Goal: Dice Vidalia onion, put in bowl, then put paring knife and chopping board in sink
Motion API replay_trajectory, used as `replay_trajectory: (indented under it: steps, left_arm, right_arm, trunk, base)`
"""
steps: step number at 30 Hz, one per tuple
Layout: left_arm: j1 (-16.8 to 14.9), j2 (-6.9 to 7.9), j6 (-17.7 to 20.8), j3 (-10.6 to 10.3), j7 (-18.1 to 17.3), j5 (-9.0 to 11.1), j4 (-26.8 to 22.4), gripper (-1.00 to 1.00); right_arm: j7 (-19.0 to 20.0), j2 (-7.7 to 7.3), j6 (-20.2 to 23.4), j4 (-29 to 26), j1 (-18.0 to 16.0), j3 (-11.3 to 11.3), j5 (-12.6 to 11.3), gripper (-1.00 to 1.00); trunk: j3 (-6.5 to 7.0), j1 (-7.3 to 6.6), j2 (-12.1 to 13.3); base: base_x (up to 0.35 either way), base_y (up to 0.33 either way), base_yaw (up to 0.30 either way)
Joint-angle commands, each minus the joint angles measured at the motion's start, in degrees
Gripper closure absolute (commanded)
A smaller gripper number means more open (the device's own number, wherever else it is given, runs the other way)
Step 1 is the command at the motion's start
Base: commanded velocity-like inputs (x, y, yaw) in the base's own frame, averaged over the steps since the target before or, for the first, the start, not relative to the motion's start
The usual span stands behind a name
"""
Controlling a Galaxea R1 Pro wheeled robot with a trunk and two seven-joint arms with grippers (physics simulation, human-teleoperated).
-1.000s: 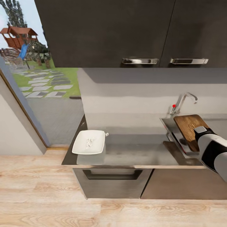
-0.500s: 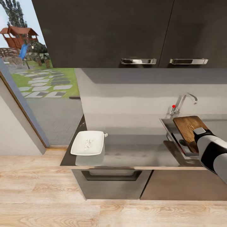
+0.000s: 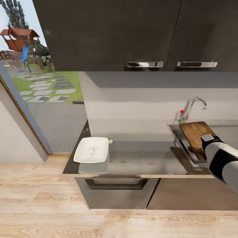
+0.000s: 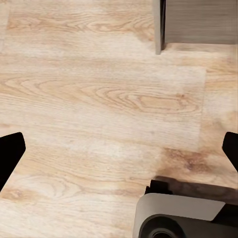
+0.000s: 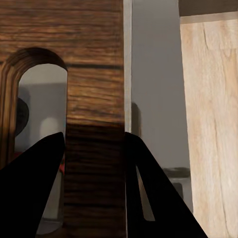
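The chopping board (image 3: 195,136), a rectangular mid-brown wooden board with rounded corners and a slot-shaped handle hole, is held tilted over the sink (image 3: 181,142), a rectangular matte grey steel basin set into the right end of the bench (image 3: 138,162), a long grey steel-look worktop with a thin pale edge strip. The board's near end is lower than its far end and lies within the basin outline. A chrome curved tap (image 3: 193,106) with a red knob (image 3: 181,111) stands at the back edge of the sink.

The right arm reaches to the near end of the board. In the right wrist view, the right gripper (image 5: 94,163) has its dark fingers (image 5: 37,183) clamped on the board's edge (image 5: 94,99), one on each side of the strip of wood beside the handle hole (image 5: 42,94).

The shallow white square bowl (image 3: 91,149) rests on the bench well to the left of the sink, near the bench's left end. The diced onion (image 3: 92,149), small white cubes, lies inside it.

The left gripper (image 4: 119,148) points down at the pale wooden floor (image 4: 99,89); its fingers (image 4: 10,153) are spread wide, holding nothing.
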Motion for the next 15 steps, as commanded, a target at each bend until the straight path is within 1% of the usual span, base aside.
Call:
replay_trajectory:
  steps: [1,4,8,15]
  left_arm:
    - [-0.1,-0.06,-0.3,-0.5,0.2,0.2,0.2,-1.0]
    - [-0.1,-0.17,-0.3,-0.5,0.2,0.2,0.2,-1.0]
    - [-0.1,-0.23,-0.3,-0.5,0.2,0.2,0.2,-1.0]
    - [-0.1,-0.25,-0.3,-0.5,0.2,0.2,0.2,-1.0]
  right_arm:
    - [0.0,-0.03,0.4,0.0,-0.1,-0.2,0.6,1.0]
    - [-0.1,0.1,0.4,0.0,-0.1,-0.2,0.6,1.0]
    - [-0.1,0.29,0.4,0.0,-0.1,-0.3,0.6,1.0]
    - [-0.1,0.71,0.4,0.0,0.1,-0.2,0.6,1.0]
  trunk:
    - [-0.12,0.03,-0.1]
    - [-0.12,0.03,-0.1]
    - [-0.12,0.03,-0.1]
    - [-0.12,0.03,-0.1]
  base:
    - [0.0,-0.156,0.0]
    - [0.03,-0.23,0.0]
    - [0.126,-0.205,0.0]
    - [0.048,-0.023,0.0]
